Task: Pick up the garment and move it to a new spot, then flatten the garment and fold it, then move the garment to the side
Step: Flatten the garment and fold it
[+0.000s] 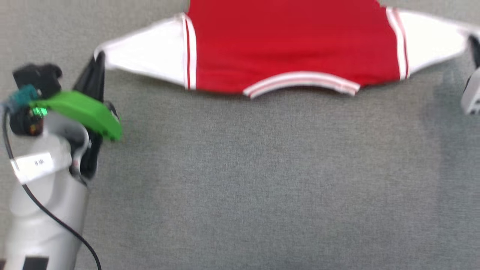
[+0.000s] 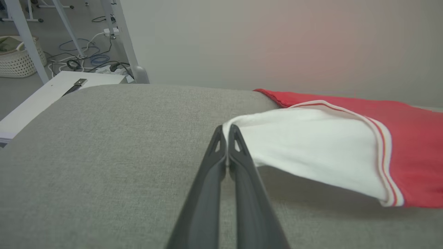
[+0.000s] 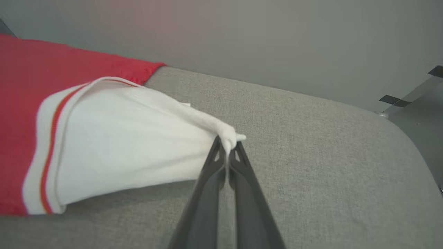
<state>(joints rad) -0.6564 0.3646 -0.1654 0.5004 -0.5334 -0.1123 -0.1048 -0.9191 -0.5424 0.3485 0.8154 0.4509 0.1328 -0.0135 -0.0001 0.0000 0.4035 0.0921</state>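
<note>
- Left of the garment point(image 1: 288, 45), our left gripper point(image 1: 98, 62) clamps shut on its white sleeve tip.
- The garment itself stretches wide between both grippers, sleeves lifted off the grey pad point(image 1: 262, 168).
- Right of the garment, our right gripper point(image 3: 227, 141) pinches the other sleeve tip.

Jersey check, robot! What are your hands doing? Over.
Left gripper shut on jersey sleeve tip. Right gripper shut on other sleeve. Jersey stretched wide over grey cushion. Nothing in the way.
</note>
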